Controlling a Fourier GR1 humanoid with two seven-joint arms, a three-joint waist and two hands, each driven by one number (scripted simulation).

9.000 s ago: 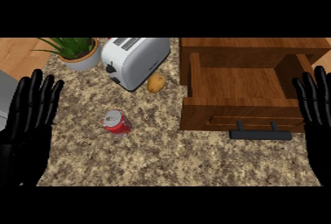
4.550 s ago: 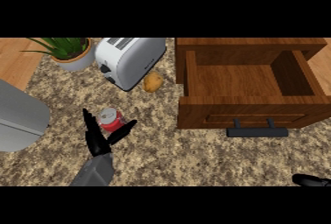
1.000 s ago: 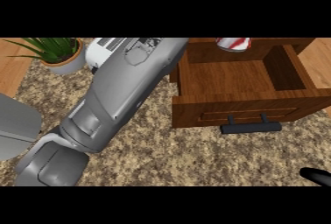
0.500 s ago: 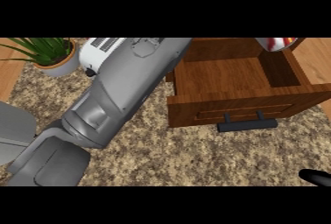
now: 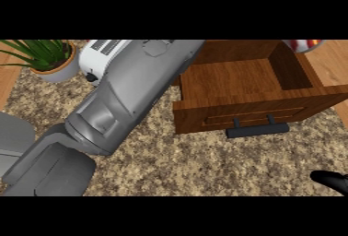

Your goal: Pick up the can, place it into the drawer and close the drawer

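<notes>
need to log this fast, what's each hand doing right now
Left hand: out of view past the top edge; only its grey forearm shows.
Right hand: only a black tip at the lower right edge; open or shut cannot be told.

One can [image 5: 303, 44], one drawer [image 5: 252, 87], one toaster [image 5: 102, 53], one plant [image 5: 42, 54]

This is a home kitchen. The bench [image 5: 204, 161] has a speckled, granite-like top in brown and beige, with an open wooden drawer [image 5: 252, 92] that has a dark bar handle [image 5: 258, 129]. A white toaster [image 5: 102, 57] with slots on top stands at the back, well up and left of the right hand [image 5: 331, 179] at the lower right edge. A potted green plant [image 5: 44, 57] stands just left of the toaster.
</notes>
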